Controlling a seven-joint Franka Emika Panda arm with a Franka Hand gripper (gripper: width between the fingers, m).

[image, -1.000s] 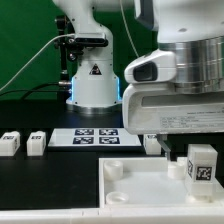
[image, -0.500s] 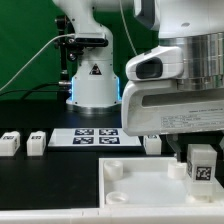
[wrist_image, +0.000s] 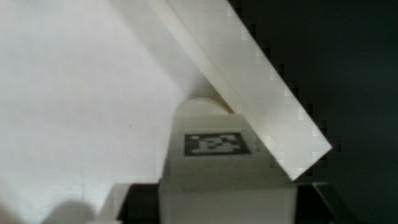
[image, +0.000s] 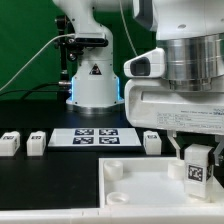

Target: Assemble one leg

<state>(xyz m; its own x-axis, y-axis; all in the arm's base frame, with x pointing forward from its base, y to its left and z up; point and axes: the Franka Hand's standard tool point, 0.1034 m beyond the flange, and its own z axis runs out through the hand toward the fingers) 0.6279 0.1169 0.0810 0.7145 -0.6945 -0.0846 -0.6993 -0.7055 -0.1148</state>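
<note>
White plastic, the leg (image: 199,172) is pinched in the closed tool (image: 198,158) over the slab (image: 135,185), standing in its corner socket (image: 113,169); a shallow grip could let it tilt and jam.

leg (wrist_image: 215,170) sat between the gripper (wrist_image: 217,205) fingers (wrist_image: 313,200), dark pads tight against both its sides | square black-and-white tag (wrist_image: 217,143) faced the camera | white slab (wrist_image: 80,90) lay beyond the leg, its thick edge running diagonally | black table (wrist_image: 347,50) past that edge
</note>
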